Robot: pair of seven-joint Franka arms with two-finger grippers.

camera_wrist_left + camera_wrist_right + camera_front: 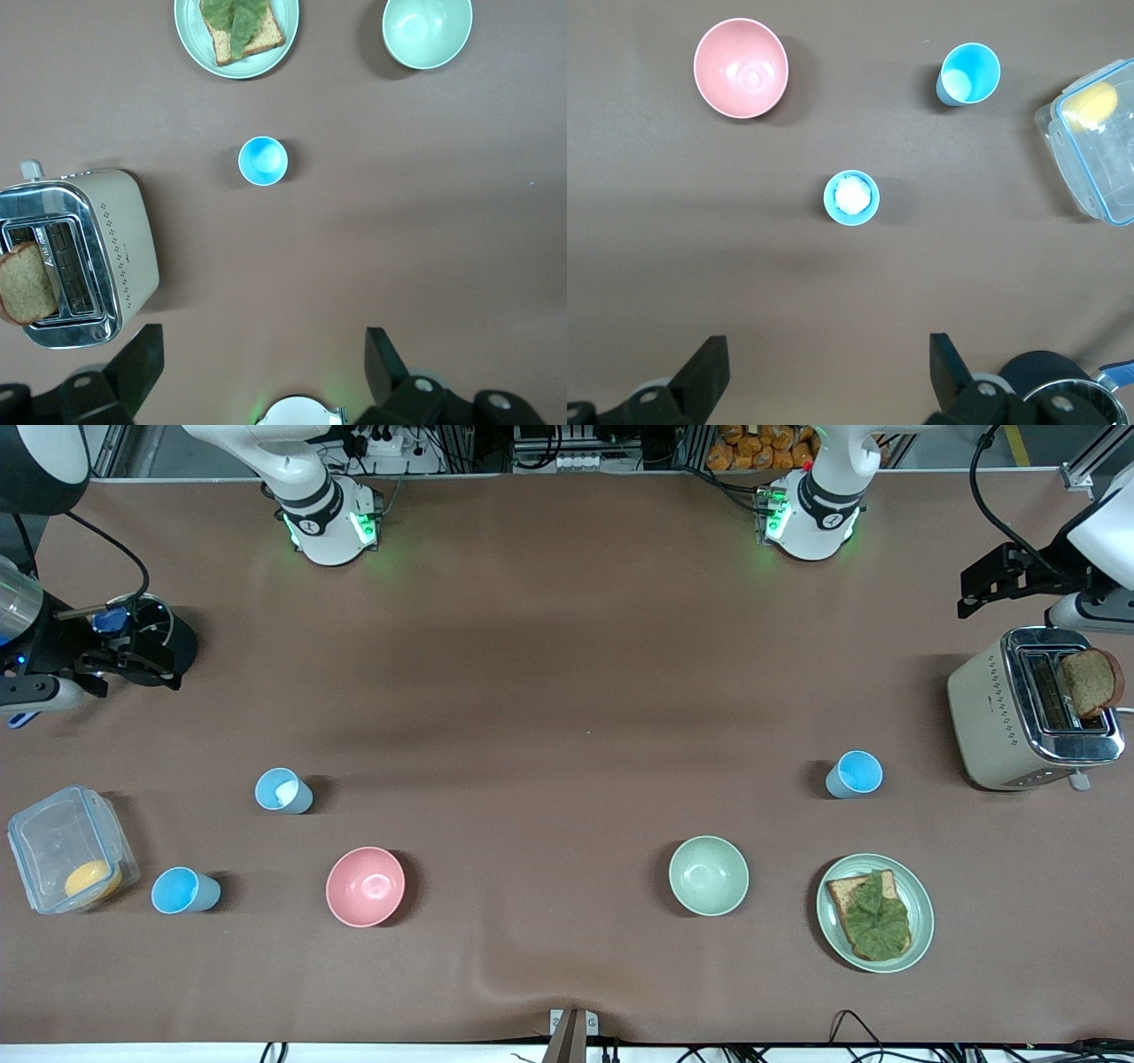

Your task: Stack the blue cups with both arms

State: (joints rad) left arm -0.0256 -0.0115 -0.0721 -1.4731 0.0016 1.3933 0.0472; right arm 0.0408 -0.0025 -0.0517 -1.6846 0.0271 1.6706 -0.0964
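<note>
1. Three blue cups stand upright and apart: one (856,773) near the toaster (1028,708), at 2 o'clock from the green bowl (709,875).
2. A second cup (283,790) sits at 11 o'clock from the pink bowl (365,886); the third (183,890) stands beside the clear container (71,849).
3. The left gripper (261,372) hangs released, fingers spread, empty, above the table near the toaster.
4. The right gripper (824,372) hangs likewise spread and empty above the table at the right arm's end.

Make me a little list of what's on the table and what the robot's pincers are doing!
blue cups: three, all upright, apart
bowls: pink bowl, green bowl
toaster: holds bread
plate: toast with lettuce
container: clear, yellow thing inside
left pincer: open, up high, empty
right pincer: open, up high, empty
</note>
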